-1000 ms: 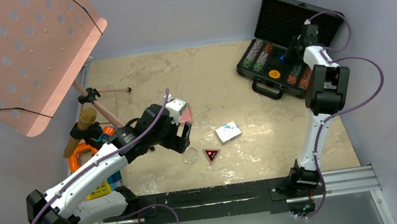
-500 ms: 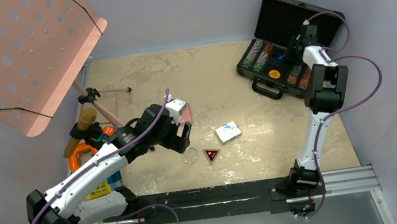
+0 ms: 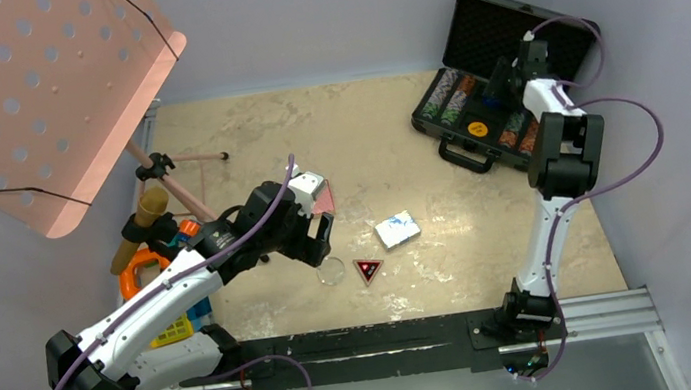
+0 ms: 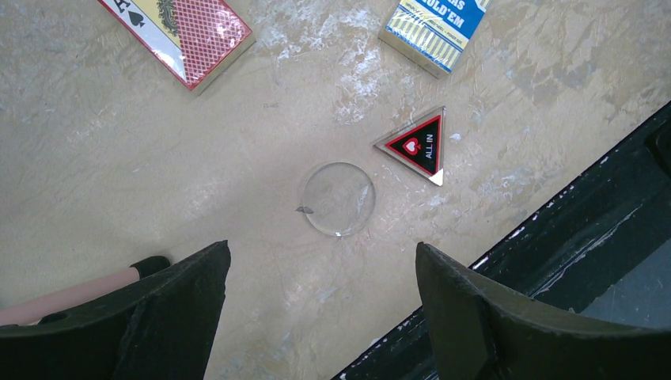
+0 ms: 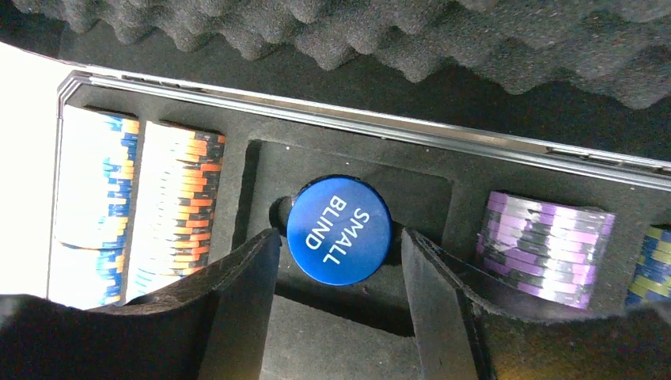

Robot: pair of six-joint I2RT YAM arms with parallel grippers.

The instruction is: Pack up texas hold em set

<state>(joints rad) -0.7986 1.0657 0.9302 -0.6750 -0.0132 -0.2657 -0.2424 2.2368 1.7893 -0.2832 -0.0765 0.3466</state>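
The black briefcase (image 3: pixel 465 153) lies open at the back right, with foam lid and rows of chips (image 5: pixel 174 206). An orange button (image 3: pixel 478 127) lies in it. My right gripper (image 3: pixel 500 84) hovers over it, open, jaws either side of a blue "SMALL BLIND" button (image 5: pixel 339 229) resting in a foam compartment. My left gripper (image 4: pixel 322 247) is open and empty well above the table, near a clear button (image 4: pixel 339 198). Beside that lie the dark triangular "ALL IN" marker (image 4: pixel 416 145), the blue/white deck (image 4: pixel 435 28) and the red deck (image 4: pixel 186 32).
A pink perforated music stand (image 3: pixel 36 95) overhangs the back left, its foot (image 3: pixel 186 161) on the table. Yellow and blue crates (image 3: pixel 176 328) and an orange tool (image 3: pixel 140 272) sit by the left arm. A black rail (image 3: pixel 390 335) runs along the table's near edge.
The right wrist has shifted slightly back and to the left over the briefcase. The left arm and the loose pieces on the table have not moved.
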